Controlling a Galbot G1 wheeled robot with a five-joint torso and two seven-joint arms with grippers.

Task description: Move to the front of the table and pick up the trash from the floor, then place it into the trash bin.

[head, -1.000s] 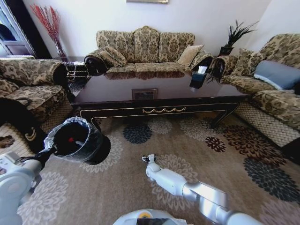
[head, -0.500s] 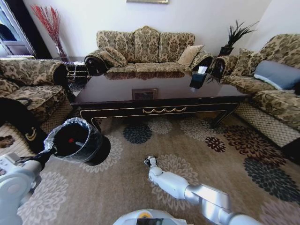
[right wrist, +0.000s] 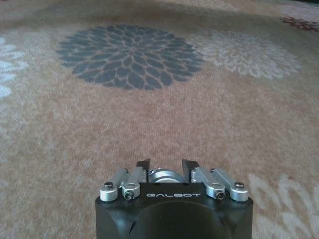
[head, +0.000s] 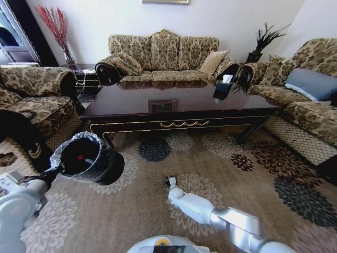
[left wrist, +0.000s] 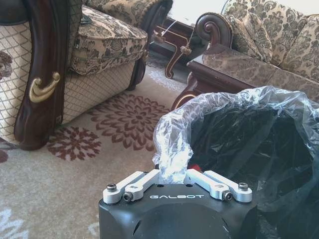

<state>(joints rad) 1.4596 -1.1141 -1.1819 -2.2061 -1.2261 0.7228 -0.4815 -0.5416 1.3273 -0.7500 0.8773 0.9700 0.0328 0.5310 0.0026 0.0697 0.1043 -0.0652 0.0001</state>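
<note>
1. the left gripper (left wrist: 172, 185), at the bottom centre of the left wrist view, is pinched on the bag-lined rim of the trash bin (head: 87, 156), holding it tilted above the floor (head: 158, 211) in the left-centre of the head view.
2. inside the bin a small red spot (head: 80, 157) shows against the black wall; what it belongs to cannot be told.
3. the crinkly translucent bag (left wrist: 239, 107) bulges over the rim and fills the right half of the left wrist view.
4. the right gripper (right wrist: 166, 171) hovers low over the carpet at the bottom centre of the right wrist view, its fingers (right wrist: 188, 168) a little apart around a small round silvery piece (right wrist: 163, 175); whether they touch it cannot be told.
5. in the head view that gripper (head: 169, 182) sits lower centre, over plain carpet at the left edge of a cream flower medallion (head: 197, 187).
6. a dark blue medallion (right wrist: 130, 56) lies ahead of it in the upper left of the right wrist view.
7. the table (head: 179, 108) spans the middle of the head view, its gold-scrolled apron facing the robot, a dark tissue box (head: 224, 87) near its far right corner.
8. patterned sofas ring the table: one (head: 163, 55) at top centre, one (head: 31, 95) at left, one (head: 300, 89) at right with a grey cushion (head: 310, 81).
9. the left sofa's carved wooden front (left wrist: 42, 69) stands in the upper left of the left wrist view, near the bin.
</note>
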